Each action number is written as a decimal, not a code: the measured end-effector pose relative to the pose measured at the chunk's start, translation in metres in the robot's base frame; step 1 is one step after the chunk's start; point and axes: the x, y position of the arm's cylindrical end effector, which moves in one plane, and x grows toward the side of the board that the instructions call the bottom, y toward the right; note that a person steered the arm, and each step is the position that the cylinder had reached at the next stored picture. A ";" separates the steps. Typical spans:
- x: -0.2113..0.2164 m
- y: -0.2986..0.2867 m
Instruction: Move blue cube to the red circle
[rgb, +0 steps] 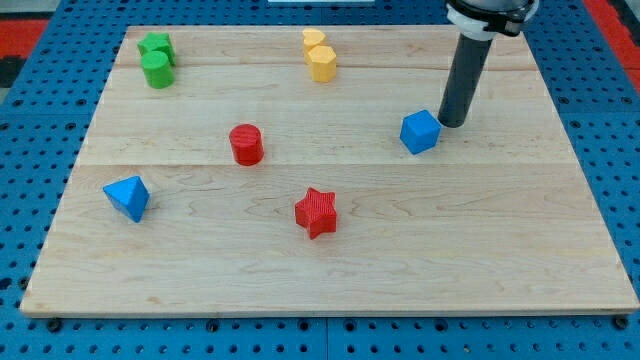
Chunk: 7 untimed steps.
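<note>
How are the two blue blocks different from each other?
The blue cube sits at the view's right, with my tip just beside it; the blue triangle block lies far off at the view's left, alone. The cube looks boxy, the triangle block pointed like a wedge. Both are blue and rest on the wooden board.

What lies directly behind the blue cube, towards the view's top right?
My tip stands just behind the blue cube, close or touching. The rod hides a strip of wooden board behind it.
</note>
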 end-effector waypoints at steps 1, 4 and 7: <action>0.023 -0.001; 0.026 -0.057; 0.026 -0.098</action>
